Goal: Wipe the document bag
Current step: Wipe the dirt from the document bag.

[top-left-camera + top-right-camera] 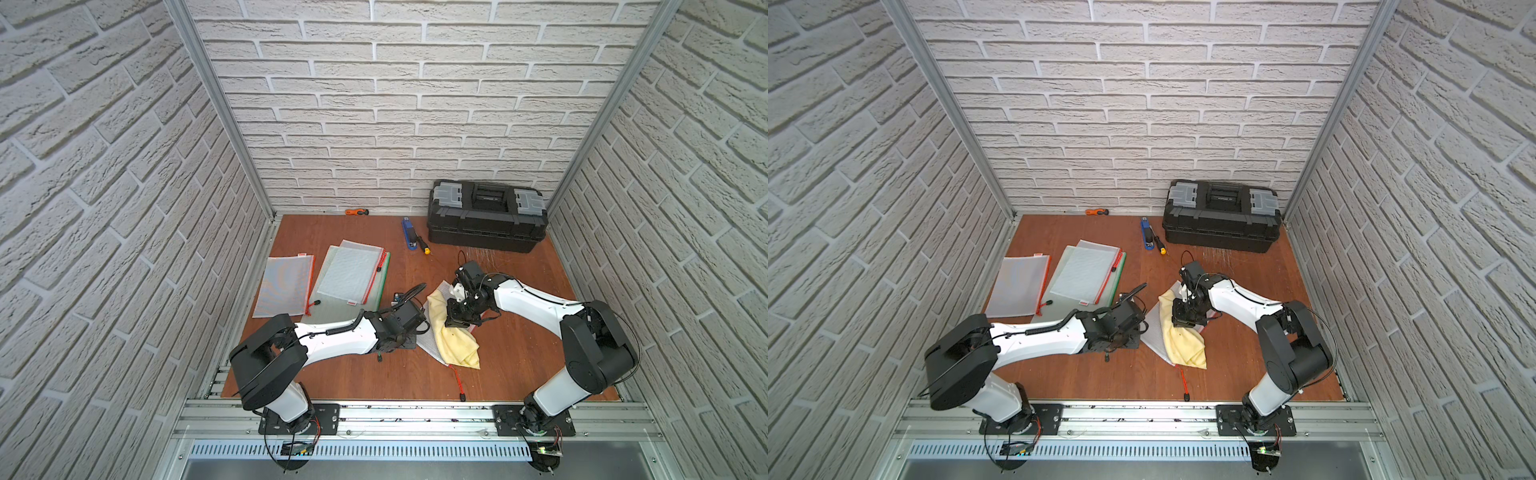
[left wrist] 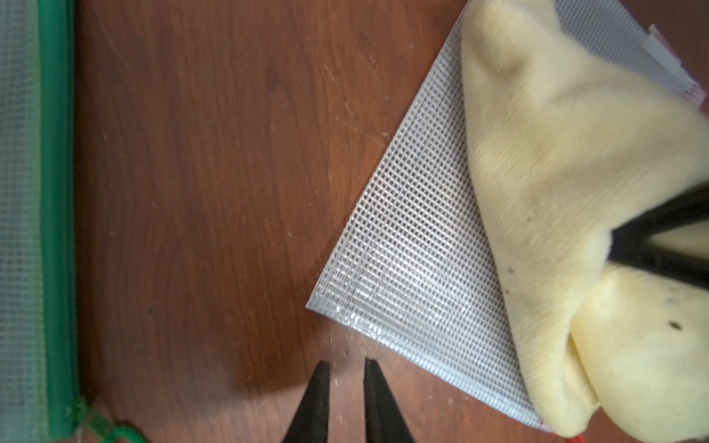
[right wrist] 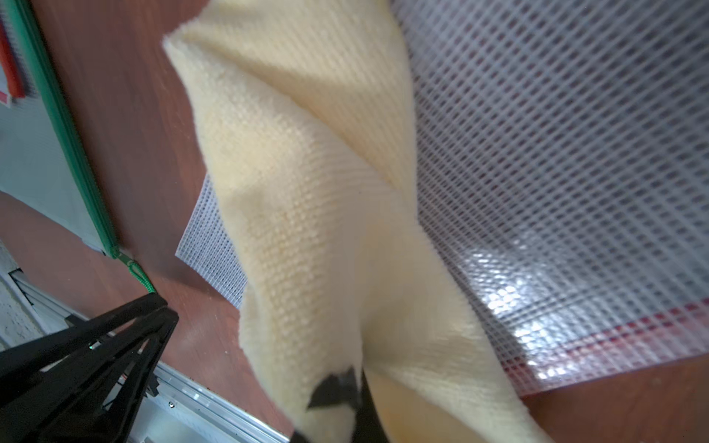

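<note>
Observer: Pouches at the far left, what were they?

Operator: A mesh pouch with a red zip [image 1: 286, 286] lay flat on the tabletop [image 1: 374, 382]. Just beside it was a stack of mesh pouches [image 1: 351, 274], the lowest one edged in green.

Observer: And behind those?

Operator: An orange-handled tool [image 1: 356, 212] lay against the back wall. Further along was a blue stapler [image 1: 408, 232] with a small screwdriver [image 1: 422, 244] beside it.

Observer: Left arm?

Operator: The left arm [image 1: 332, 338] was stretched low across the tabletop. In its wrist view the left jaws stood slightly apart with nothing between them. Their tips were near the edge of the document bag [image 2: 414, 237] but not touching it.

Observer: Where was that bag?

Operator: It lay flat on the tabletop between the two arms, turned at an angle. It was clear mesh with a red zip edge, and its red pull cord [image 1: 457, 380] trailed toward the front. A yellow cloth [image 1: 455, 340] lay crumpled over most of it, leaving the corner nearest the left arm bare.

Observer: Right side?

Operator: The right arm [image 1: 536, 299] bent down over the bag, and the right jaws were clamped on a fold of the yellow cloth. A black toolbox [image 1: 486, 224] stood closed in the back right corner, well apart from the bag.
</note>
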`<state>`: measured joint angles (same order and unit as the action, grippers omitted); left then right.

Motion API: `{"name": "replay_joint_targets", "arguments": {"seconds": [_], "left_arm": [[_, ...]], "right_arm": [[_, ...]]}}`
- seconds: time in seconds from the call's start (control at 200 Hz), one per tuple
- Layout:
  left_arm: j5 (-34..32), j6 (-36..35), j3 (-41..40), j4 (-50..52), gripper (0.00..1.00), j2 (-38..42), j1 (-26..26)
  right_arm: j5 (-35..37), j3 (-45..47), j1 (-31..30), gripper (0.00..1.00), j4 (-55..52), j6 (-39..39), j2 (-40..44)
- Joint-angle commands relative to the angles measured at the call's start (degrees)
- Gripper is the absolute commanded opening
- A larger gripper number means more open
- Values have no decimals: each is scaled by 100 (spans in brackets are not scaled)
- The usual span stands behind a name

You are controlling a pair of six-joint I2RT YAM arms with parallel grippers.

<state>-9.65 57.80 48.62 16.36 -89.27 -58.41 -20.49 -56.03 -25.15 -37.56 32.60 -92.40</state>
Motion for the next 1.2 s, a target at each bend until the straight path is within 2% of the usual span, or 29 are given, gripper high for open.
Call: {"name": "replay_joint_targets", "arguments": {"seconds": [0.0, 0.1, 0.285, 0.845, 0.97, 1.09, 1.19], "left_arm": [[115, -187, 217, -317, 13, -182, 89], [181, -324, 446, -250, 0, -479, 120], [321, -474, 649, -214, 0, -891, 128], [508, -326, 262, -570, 0, -1309, 190], [495, -281, 163, -581, 0, -1276, 190], [507, -221, 34, -635, 0, -1240, 199], [504, -186, -48, -663, 0, -1222, 199]], "right_arm": [[-209, -55, -277, 2, 117, 60, -83], [-313, 37, -349, 2, 319, 128, -305], [-365, 84, -394, 2, 496, 190, -481], [-465, 34, -310, 2, 707, 351, -587], [-531, 160, 94, 2, 734, 266, -593], [-928, 338, 877, 2, 834, 85, -671], [-811, 218, 1541, 2, 505, -293, -724]]}}
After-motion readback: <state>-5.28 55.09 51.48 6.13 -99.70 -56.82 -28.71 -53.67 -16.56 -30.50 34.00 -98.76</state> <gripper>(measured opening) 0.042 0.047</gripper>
